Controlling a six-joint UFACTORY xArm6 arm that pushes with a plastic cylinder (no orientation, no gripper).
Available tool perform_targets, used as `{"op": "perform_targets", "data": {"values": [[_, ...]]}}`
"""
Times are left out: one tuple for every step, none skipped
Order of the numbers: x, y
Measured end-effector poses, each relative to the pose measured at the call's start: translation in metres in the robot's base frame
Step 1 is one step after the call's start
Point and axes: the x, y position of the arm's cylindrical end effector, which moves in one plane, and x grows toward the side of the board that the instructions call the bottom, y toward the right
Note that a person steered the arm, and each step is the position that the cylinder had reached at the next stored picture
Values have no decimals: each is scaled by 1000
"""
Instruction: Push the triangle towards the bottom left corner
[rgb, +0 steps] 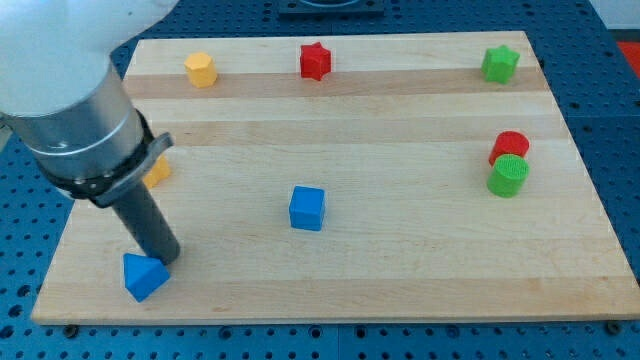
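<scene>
My tip (165, 260), the bare lower end of a dark rod with nothing to open or hold, rests on the wooden board (400, 280) against the upper right side of the blue triangle (143, 276). That side suits the job: the triangle lies down and to the view's left of my tip, so a push from here would drive it on toward the bottom left corner. The triangle already sits close to that corner, near the board's bottom edge, and I judge the task nearly done, with only a short shove left before the block risks sliding off the edge.

Just above my tip, partly hidden behind the grey collar of my arm, an orange block (157, 172) peeks out; I cannot make out its shape. It lies behind the line of push and should stay undisturbed. To the view's right of my tip stands the blue cube (307, 208), well apart.

Far up the board sit the yellow hexagon block (201, 69) and the red star (315, 60), with the green star (500, 64) in the far top right. Well off to the right, the red cylinder (510, 146) and green cylinder (508, 176) stand touching, clear of my work.
</scene>
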Motion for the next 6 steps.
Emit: {"op": "perform_targets", "data": {"values": [[2, 35], [4, 51], [21, 25], [22, 23], [21, 10], [21, 8]]}}
